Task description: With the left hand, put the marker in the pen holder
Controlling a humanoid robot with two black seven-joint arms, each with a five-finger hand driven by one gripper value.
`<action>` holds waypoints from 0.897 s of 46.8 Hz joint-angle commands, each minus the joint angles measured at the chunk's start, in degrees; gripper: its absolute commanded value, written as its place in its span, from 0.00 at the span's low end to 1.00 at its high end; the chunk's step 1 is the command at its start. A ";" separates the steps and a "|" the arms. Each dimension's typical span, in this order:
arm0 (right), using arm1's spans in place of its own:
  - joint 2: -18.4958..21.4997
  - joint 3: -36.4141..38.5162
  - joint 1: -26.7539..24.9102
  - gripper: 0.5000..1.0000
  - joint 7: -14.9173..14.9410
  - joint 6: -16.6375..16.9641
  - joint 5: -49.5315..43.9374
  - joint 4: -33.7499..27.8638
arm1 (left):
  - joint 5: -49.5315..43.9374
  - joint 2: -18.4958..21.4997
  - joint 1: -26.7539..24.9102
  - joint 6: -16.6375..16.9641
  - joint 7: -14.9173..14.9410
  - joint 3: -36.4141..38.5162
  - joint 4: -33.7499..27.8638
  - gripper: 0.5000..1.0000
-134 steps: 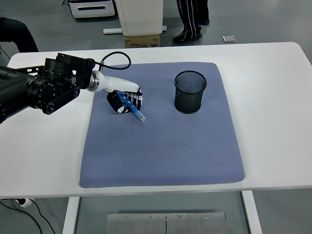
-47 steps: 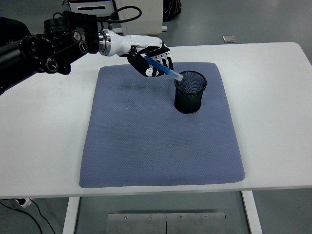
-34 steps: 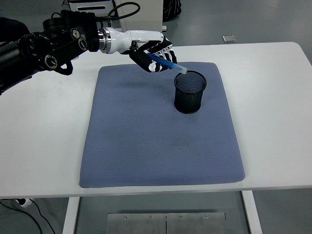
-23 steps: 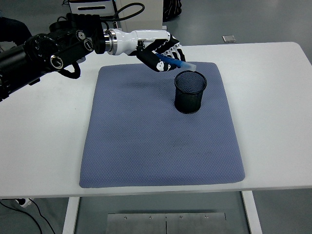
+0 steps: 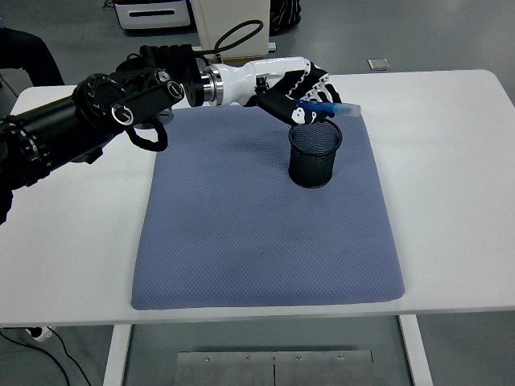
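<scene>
My left hand (image 5: 296, 91) grips the marker (image 5: 326, 108), fingers wrapped round its near end. I hold it nearly level over the far rim of the holder (image 5: 315, 152), its pale tip jutting right past the mesh. The holder stands upright on the mat (image 5: 241, 233), which lies on the table (image 5: 451, 161).

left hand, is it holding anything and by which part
The left hand holds the blue marker by its rear end in its fingers, tip sticking out over the black mesh pen holder.
</scene>
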 commanded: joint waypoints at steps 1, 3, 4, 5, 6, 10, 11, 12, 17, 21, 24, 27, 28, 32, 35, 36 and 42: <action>0.00 0.06 0.00 1.00 -0.01 0.00 0.00 0.01 | -0.83 -0.75 1.32 -0.01 0.01 -1.35 0.83 0.00; 0.00 -0.03 0.00 1.00 -0.01 0.00 0.00 0.01 | -1.27 -1.36 2.11 -0.01 0.01 -2.14 1.53 0.00; 0.00 -0.03 0.00 1.00 -0.01 0.00 0.00 0.01 | -1.36 -1.71 2.55 -0.01 0.01 -2.49 1.88 0.00; 0.00 -0.03 0.00 1.00 -0.01 0.00 0.00 0.01 | -1.62 -1.98 2.90 -0.10 0.01 -2.85 2.15 0.00; 0.00 -0.03 0.00 1.00 -0.01 0.00 0.00 0.01 | -1.79 -2.15 3.34 -0.10 0.01 -3.11 2.32 0.00; 0.00 -0.03 0.00 1.00 -0.01 0.00 0.00 0.01 | -2.41 -2.33 4.66 -0.01 0.01 -3.99 2.68 0.00; 0.00 -0.03 0.00 1.00 -0.01 0.00 0.00 0.01 | -2.67 -2.33 4.92 -0.01 0.01 -4.34 2.76 0.00; 0.00 0.06 0.00 1.00 -0.01 0.00 0.00 0.01 | -2.94 -2.33 5.18 -0.01 0.01 -4.60 2.85 0.00; 0.00 0.06 0.00 1.00 -0.01 0.00 0.00 0.01 | -3.99 -2.33 6.41 -0.27 -0.08 -6.36 3.47 0.00; 0.00 -0.03 0.00 1.00 -0.01 0.00 0.00 0.01 | -4.26 -2.59 7.47 -0.10 -0.25 -7.68 3.73 0.00; 0.00 0.06 0.00 1.00 -0.01 0.00 0.00 0.01 | -4.52 -2.95 8.44 0.08 -0.78 -9.09 4.08 0.00; 0.00 0.06 0.00 1.00 -0.01 0.00 0.00 0.01 | -5.40 -3.12 9.14 0.08 -0.87 -10.40 4.78 0.00; 0.00 0.06 0.00 1.00 -0.01 0.00 0.00 0.01 | -5.75 -3.12 9.40 0.08 -0.87 -10.67 4.87 0.00; 0.00 -0.03 0.00 1.00 -0.01 0.00 0.00 0.01 | -7.33 -3.21 10.02 0.16 -0.87 -10.76 4.96 0.00; 0.00 0.06 0.00 1.00 -0.01 0.00 0.00 0.01 | -7.60 -3.21 10.11 0.16 -0.87 -10.85 5.14 0.00; 0.00 0.06 0.00 1.00 -0.01 0.00 0.00 0.01 | -7.68 -3.21 10.11 0.16 -0.87 -10.85 5.22 0.00; 0.00 -0.03 0.00 1.00 -0.01 0.00 0.00 0.01 | -9.00 -3.21 9.93 0.08 -0.87 -12.07 5.31 0.18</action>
